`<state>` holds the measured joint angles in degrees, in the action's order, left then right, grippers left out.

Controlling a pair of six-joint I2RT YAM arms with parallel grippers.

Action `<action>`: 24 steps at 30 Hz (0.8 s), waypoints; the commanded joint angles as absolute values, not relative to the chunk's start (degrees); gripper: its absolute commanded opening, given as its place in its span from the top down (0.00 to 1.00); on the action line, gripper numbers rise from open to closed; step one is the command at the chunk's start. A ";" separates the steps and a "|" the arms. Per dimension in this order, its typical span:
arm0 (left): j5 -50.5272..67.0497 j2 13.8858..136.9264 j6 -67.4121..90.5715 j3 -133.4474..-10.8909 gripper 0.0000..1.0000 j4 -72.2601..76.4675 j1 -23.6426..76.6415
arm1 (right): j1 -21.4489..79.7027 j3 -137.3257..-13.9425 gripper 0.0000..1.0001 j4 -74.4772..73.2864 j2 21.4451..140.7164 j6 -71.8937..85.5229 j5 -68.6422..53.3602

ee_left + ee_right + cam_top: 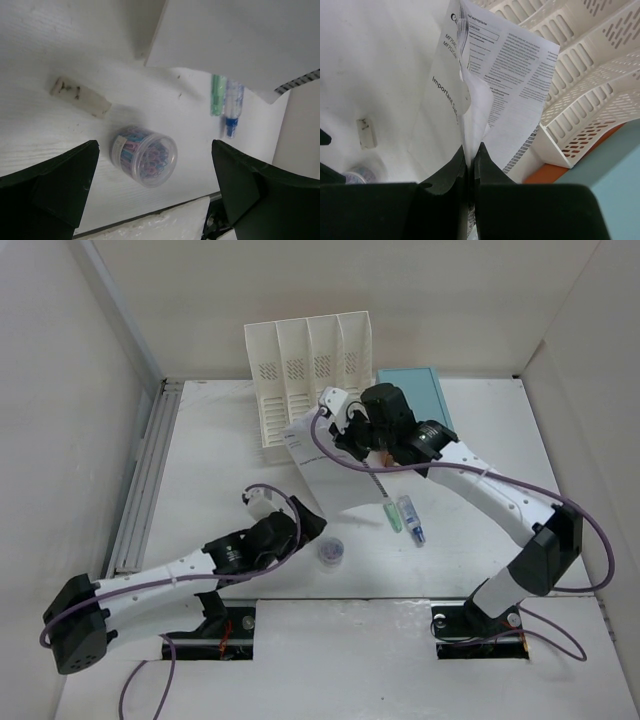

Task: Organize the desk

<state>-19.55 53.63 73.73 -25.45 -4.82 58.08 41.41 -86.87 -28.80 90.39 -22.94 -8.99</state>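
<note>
While the right gripper (471, 161) is clamped tight on the bottom edge of a printed paper leaflet (515, 75), the sheets fan upward from the closed fingers, text readable, one page curling. From the top view that gripper (343, 435) holds the leaflet (325, 475) lifted, just in front of the white slotted file rack (305, 370) and beside the teal-topped box (420, 395). Left gripper (155, 145) has fingers spread wide, nothing between them, hovering over a clear round jar of coloured paper clips (145, 157) that stands upright on the desk (50, 40). Small white rectangular block (80, 96) sits near the jar, apart from it. A green marker (217, 95) and a clear pen with blue cap (232, 107) lie side by side, nearly touching, partly under the hanging leaflet edge in the left wrist view. The desk (470, 550) is the white tabletop under everything, grey rails (140, 480) along its left edge; the jar (331, 553) is just right of the left gripper (300, 532), markers further right.
</note>
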 commanded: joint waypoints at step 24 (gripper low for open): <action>21.15 59.32 41.40 -16.35 0.13 57.28 26.55 | 30.06 -93.34 1.00 -31.11 86.30 -18.28 -63.88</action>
<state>6.44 58.61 44.25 -16.45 42.48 28.84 30.63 -90.00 -34.22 86.04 -19.09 -51.96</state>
